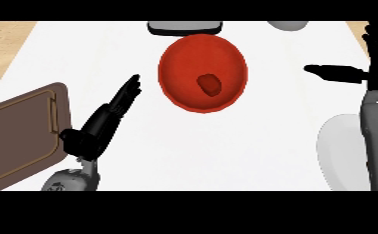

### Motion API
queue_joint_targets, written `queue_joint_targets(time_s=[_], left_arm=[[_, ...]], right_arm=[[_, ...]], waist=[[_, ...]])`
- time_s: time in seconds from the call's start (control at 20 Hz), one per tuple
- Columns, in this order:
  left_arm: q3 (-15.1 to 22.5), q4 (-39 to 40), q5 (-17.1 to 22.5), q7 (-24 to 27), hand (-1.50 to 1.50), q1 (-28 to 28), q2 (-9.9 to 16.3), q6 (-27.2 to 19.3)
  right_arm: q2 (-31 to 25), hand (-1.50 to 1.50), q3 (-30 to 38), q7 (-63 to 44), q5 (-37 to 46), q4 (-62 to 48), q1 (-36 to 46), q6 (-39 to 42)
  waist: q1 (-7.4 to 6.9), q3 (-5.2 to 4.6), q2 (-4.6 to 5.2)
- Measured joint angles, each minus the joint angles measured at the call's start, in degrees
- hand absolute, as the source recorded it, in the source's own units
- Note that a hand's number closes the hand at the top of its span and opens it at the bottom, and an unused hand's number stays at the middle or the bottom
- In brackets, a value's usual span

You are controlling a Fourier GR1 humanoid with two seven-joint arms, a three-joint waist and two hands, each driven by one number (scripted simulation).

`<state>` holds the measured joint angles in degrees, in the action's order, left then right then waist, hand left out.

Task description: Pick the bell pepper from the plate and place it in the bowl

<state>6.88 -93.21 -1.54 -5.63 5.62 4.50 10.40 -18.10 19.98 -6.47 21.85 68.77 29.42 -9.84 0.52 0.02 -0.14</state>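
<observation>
Pepper: small red bell pepper lies on round red plate | handling: likely light, stiff, slick; take across its body | left robot hand released, fingers straight, near plate | right robot hand released, well apart | shallow white bowl at right on white table

You see a red bowl just above the middle of the white desk, with the red pepper lying inside it. At four o'clock, a pale plate meets the view's edge. The left hand sits at eight o'clock, fingers straight and pointing toward one o'clock, apart from the bowl. The right hand shows at three o'clock, a straight finger aimed at nine o'clock. A brown board lies at nine o'clock, a grey object at twelve.
</observation>
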Motion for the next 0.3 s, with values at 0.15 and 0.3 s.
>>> queue_joint_targets(time_s=[0.15, 0.3], left_arm=[[-0.13, 0.36, 0.04, 0.84, 0.00, -0.43, 0.17, 0.53], [-0.37, 0.92, 0.05, 0.72, 0.00, 0.39, -0.18, 0.46]], right_arm=[[-3.50, -1.50, 4.09, 4.78, -4.86, -0.98, -3.70, 3.80], [-7.23, -1.50, 7.15, 9.76, -8.93, -4.14, -6.31, 8.93]], waist=[[-0.12, 0.01, 0.08], [-0.26, 0.02, 0.15]])
